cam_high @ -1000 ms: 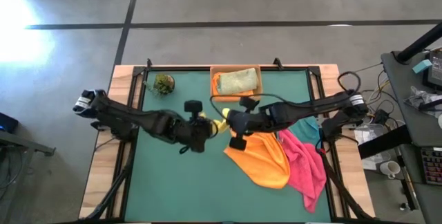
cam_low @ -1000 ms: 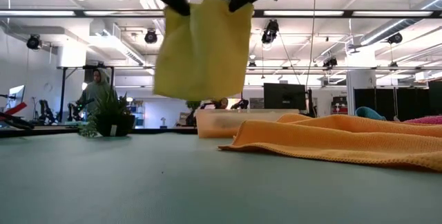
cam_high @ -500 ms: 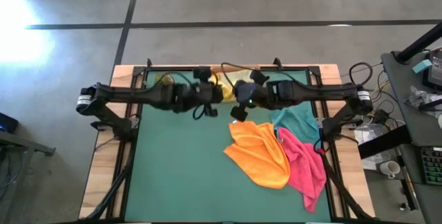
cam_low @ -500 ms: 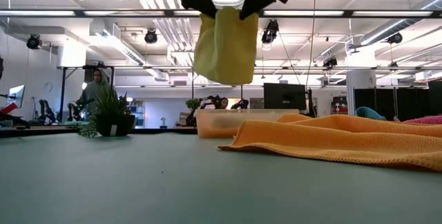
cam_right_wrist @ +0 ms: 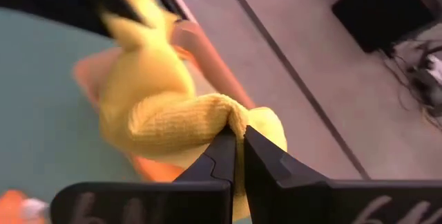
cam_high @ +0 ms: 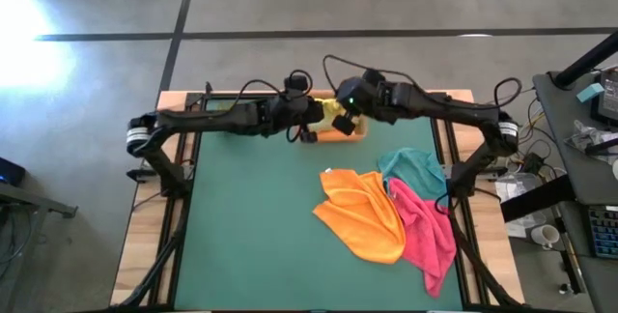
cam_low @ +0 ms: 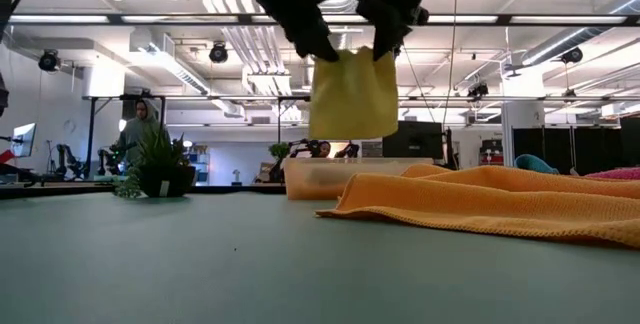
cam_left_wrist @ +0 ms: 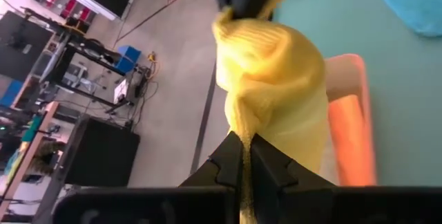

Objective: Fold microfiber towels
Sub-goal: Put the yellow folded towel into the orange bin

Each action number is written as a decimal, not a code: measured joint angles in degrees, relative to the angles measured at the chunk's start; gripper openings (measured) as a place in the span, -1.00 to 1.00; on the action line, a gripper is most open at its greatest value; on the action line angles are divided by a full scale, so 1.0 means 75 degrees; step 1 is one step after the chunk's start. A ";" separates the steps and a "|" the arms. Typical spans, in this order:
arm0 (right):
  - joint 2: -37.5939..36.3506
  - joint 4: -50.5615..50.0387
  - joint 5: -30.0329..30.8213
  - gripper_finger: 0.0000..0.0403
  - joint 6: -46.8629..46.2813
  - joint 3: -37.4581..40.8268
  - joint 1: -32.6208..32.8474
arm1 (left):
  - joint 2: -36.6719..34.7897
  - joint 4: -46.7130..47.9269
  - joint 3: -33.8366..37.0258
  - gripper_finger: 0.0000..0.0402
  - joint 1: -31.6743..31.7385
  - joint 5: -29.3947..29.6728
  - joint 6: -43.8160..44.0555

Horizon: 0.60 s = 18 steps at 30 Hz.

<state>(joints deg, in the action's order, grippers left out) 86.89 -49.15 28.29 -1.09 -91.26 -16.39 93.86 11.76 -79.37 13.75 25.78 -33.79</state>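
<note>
I observe the left gripper [cam_high: 311,120] and right gripper [cam_high: 346,112] at top centre of the high view, each with jaws clamped on an upper corner of the folded yellow towel [cam_low: 352,94]. It hangs over the tan tray [cam_low: 330,177]. Orange towel [cam_high: 365,214], pink towel [cam_high: 425,228] and teal towel [cam_high: 415,170] lie lower right.

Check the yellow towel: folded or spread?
Folded. The yellow towel hangs as a compact doubled rectangle, its top corners pinched by the left gripper and right gripper over the tray.
</note>
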 joint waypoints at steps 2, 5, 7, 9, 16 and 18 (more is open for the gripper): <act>0.0021 0.0031 -0.0011 -0.96 0.0274 0.0000 -0.0297 | 0.0241 -0.0344 -0.0039 -1.00 0.0137 -0.0002 -0.0132; 0.0035 0.0147 -0.0087 -0.96 0.0495 0.0019 -0.0692 | 0.0591 -0.0886 -0.0170 -1.00 0.0337 0.0041 -0.0372; 0.0035 0.0286 -0.0208 -0.96 0.0736 0.0053 -0.0899 | 0.0807 -0.1021 -0.0372 -1.00 0.0480 0.0059 -0.0495; 0.0035 0.0350 -0.0231 -0.96 0.0884 0.0064 -0.1108 | 0.1044 -0.0986 -0.0603 -1.00 0.0636 0.0062 -0.0602; 0.0038 0.1366 -0.0964 -0.96 0.1087 0.0437 -0.1800 | 0.1840 -0.0904 -0.1481 -1.00 0.1013 0.0064 -0.0772; 0.0089 0.1791 -0.1229 -0.96 0.1106 0.0739 -0.1916 | 0.1929 -0.0902 -0.1628 -1.00 0.1056 0.0184 -0.1017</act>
<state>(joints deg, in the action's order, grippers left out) 87.56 -35.71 19.07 7.20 -85.72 -30.76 108.32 4.99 -91.58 21.67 27.16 -41.41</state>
